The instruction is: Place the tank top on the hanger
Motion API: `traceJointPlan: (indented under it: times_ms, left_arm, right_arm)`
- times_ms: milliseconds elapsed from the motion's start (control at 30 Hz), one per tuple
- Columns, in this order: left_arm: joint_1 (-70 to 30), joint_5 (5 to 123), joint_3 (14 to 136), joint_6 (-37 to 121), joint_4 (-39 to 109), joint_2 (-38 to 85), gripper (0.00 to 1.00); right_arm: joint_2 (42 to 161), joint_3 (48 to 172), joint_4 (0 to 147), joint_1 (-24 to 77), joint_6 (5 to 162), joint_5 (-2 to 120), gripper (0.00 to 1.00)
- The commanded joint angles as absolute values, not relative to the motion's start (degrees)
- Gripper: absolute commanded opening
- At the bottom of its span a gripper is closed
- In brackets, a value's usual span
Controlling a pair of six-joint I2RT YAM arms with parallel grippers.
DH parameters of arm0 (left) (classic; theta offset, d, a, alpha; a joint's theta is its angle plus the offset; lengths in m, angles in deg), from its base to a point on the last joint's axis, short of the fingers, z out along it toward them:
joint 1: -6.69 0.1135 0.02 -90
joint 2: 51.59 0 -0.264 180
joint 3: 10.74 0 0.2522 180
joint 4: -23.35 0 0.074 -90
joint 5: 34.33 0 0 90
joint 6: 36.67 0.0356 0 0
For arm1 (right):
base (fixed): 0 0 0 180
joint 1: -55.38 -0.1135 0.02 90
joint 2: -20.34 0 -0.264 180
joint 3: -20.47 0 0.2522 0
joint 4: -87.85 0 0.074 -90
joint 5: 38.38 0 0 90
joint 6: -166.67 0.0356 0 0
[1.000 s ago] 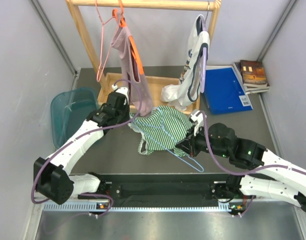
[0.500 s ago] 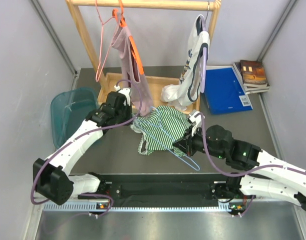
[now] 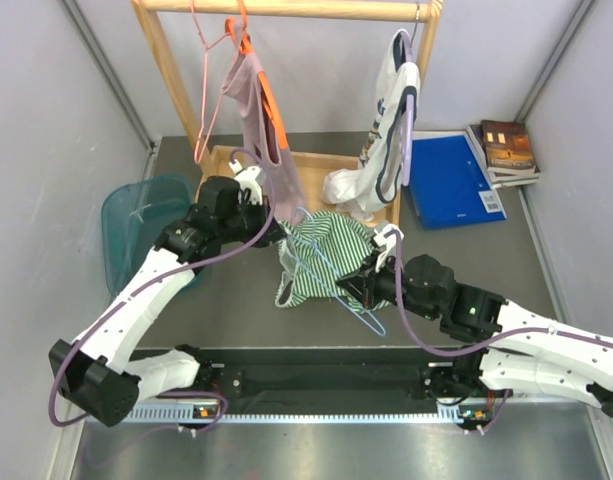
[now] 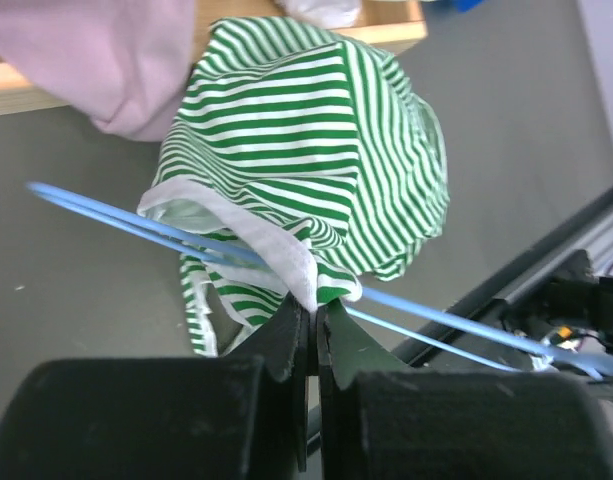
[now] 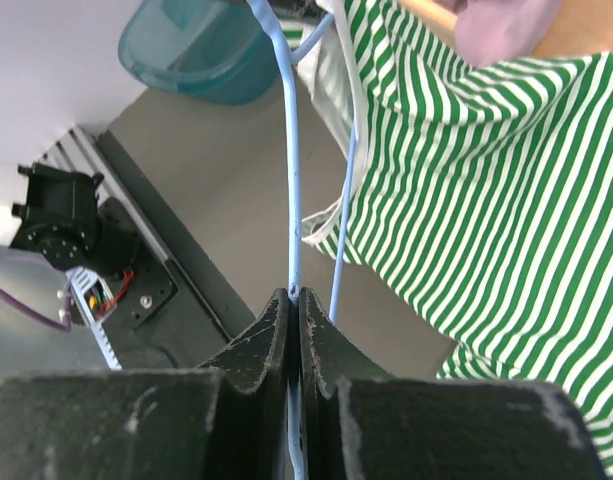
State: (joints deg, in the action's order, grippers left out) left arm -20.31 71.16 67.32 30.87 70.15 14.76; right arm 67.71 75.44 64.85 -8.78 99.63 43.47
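Note:
The green-and-white striped tank top (image 3: 331, 255) hangs bunched over the light-blue wire hanger (image 3: 372, 323), lifted partly off the table in the middle. My left gripper (image 3: 276, 232) is shut on the top's white-edged hem (image 4: 308, 280), and the hanger's wires (image 4: 466, 325) run under the fabric just past the fingertips. My right gripper (image 3: 354, 290) is shut on one hanger wire (image 5: 293, 200), with the second wire beside it. Striped cloth (image 5: 506, 180) fills the right of that view. The hanger's far end shows above the top near my left gripper.
A wooden rack (image 3: 176, 70) at the back carries a pink wire hanger (image 3: 208, 80), a mauve top (image 3: 254, 110) on an orange hanger and a white top (image 3: 391, 120). A teal basket (image 3: 136, 225) stands left. A blue folder (image 3: 451, 180) and books (image 3: 508, 150) lie right.
The left arm has shifted right and up, the right arm left and slightly back. The left gripper has raised the top's hem, the right has carried the hanger leftwards, and the fabric now hangs narrower and more bunched.

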Motion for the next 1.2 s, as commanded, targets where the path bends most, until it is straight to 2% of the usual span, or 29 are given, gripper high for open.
traceJointPlan:
  times_ms: [0, 33, 100, 133, 167, 267, 333, 467, 600, 667, 833, 1167]
  left_arm:
    - [-20.6, 74.4, 67.5, 29.6, 67.1, 11.9, 0.0]
    - [-20.6, 73.1, 67.4, 30.1, 67.7, 11.9, 0.03]
    - [-20.6, 67.6, 67.7, 31.0, 70.4, 12.2, 0.2]
    - [-20.6, 65.7, 68.0, 31.9, 71.3, 12.2, 0.32]
    - [-20.6, 62.9, 68.6, 32.2, 71.8, 12.0, 0.62]
    - [-20.6, 59.7, 70.1, 33.5, 72.6, 10.7, 0.86]
    - [-20.6, 56.4, 70.9, 34.5, 72.7, 9.9, 0.95]
    - [-20.6, 57.0, 71.8, 37.1, 70.3, 7.1, 0.95]
    - [-20.7, 64.9, 69.1, 37.9, 62.4, 4.6, 0.81]
    - [-21.3, 70.0, 67.6, 37.9, 58.4, 4.0, 0.78]
    - [-24.6, 75.4, 64.7, 37.2, 52.1, 4.1, 0.78]
    - [-32.9, 71.3, 63.1, 40.1, 49.7, 5.9, 0.78]
  right_arm:
    - [66.0, 74.7, 71.4, -9.7, 99.2, 41.1, 0.0]
    - [65.5, 74.5, 71.6, -9.7, 99.3, 40.8, 0.0]
    - [64.5, 74.1, 72.2, -9.8, 99.3, 40.6, 0.0]
    - [64.3, 74.0, 72.2, -9.7, 99.4, 40.5, 0.0]
    - [63.8, 73.9, 72.3, -9.7, 99.5, 40.5, 0.0]
    - [63.0, 73.8, 72.2, -9.8, 99.7, 40.6, 0.0]
    - [62.7, 73.7, 72.2, -10.0, 99.8, 40.5, 0.0]
    - [62.8, 73.3, 72.9, -10.1, 99.7, 40.6, 0.0]
    - [63.5, 72.5, 75.8, -10.2, 99.9, 40.9, 0.0]
    - [63.8, 72.0, 77.3, -10.2, 99.8, 40.8, 0.0]
    - [63.9, 71.2, 81.3, -10.3, 99.6, 40.8, 0.0]
    - [66.1, 71.8, 83.1, -10.3, 100.3, 39.2, 0.0]
